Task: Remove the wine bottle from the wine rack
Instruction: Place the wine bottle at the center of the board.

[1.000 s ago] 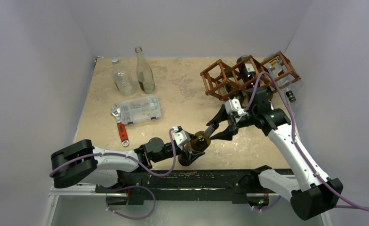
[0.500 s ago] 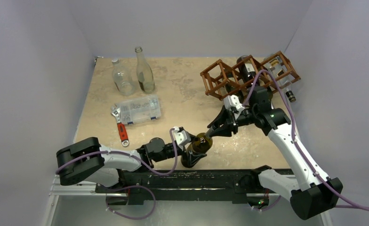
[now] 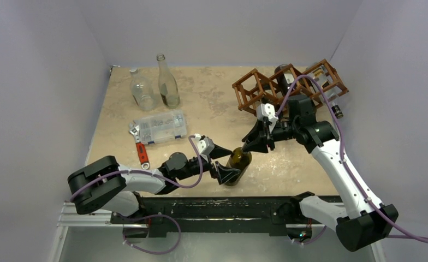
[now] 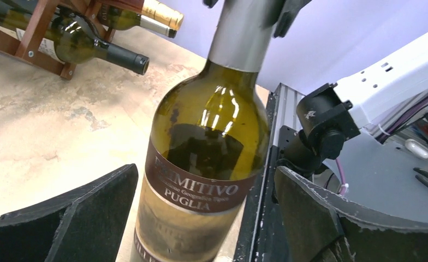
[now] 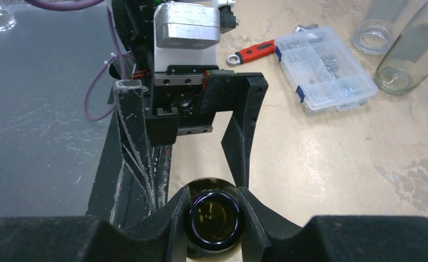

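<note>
In the left wrist view, look toward 6 o'clock: the wine bottle (image 4: pixel 206 164) carries a dark label (image 4: pixel 192 199) on which you can read "PRIMITIVO", its first letters curving out of sight, with "PUGLIA" below it. The fine line between those two words reads roughly "Geografica Tipica", and you will find no other legible text.

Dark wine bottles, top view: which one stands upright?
The dark green glass wine bottle at the front, its neck clamped by the right gripper; the other dark bottles lie on their sides in the reddish-brown wooden lattice rack.
</note>
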